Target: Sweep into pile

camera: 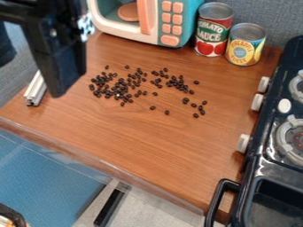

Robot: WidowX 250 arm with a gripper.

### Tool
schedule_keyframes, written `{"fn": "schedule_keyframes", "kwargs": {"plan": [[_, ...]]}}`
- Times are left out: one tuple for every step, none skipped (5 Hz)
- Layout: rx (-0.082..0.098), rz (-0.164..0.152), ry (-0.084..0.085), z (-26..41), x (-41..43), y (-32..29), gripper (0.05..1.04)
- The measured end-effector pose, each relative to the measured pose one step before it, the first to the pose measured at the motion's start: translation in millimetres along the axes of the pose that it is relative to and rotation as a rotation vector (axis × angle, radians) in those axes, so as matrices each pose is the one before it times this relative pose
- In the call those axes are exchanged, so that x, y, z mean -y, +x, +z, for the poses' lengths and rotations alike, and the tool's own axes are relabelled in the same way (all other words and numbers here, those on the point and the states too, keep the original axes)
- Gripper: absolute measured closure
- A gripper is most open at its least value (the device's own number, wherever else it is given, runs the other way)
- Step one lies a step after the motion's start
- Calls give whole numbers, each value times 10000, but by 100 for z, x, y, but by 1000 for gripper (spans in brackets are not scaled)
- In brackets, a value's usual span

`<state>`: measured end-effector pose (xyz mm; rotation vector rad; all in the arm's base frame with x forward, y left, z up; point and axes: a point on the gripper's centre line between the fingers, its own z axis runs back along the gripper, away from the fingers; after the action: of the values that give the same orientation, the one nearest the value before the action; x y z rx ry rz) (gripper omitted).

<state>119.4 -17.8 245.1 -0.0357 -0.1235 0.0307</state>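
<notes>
Dark beans (123, 88) spread loosely across surface (136, 142), upper centre of frame; densest left of centre, stragglers rightward. Gathering looks partial at best; single pile still to make. Claw (33, 79) upper left, sides apart. Widest sweeping room toward lower centre; front edge beyond, stove (251, 166) bounding right.

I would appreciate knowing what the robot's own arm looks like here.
The arm is black and blocky, its lower part narrowing to a rounded end, with a small greyish screw head and a black-and-white patterned patch beside it.
</notes>
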Motion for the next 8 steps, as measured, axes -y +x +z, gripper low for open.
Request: {"fn": "schedule_keyframes", "kwargs": {"plan": [[-69,-92,-66,-244,-10,-9,83],[-308,800,-727,-2629,-3948,1332,83],[69,334,-373,-2867,-2443,1508,83],[233,476,112,-2101,-2911,1833,83],[293,209,350,-2078,-1805,1821,83],[572,256,753,-1907,-1763,2278,83],[-250,410,160,-2733,-1621,3004,83],[103,391,198,-1803,-1767,2395,83]]}}
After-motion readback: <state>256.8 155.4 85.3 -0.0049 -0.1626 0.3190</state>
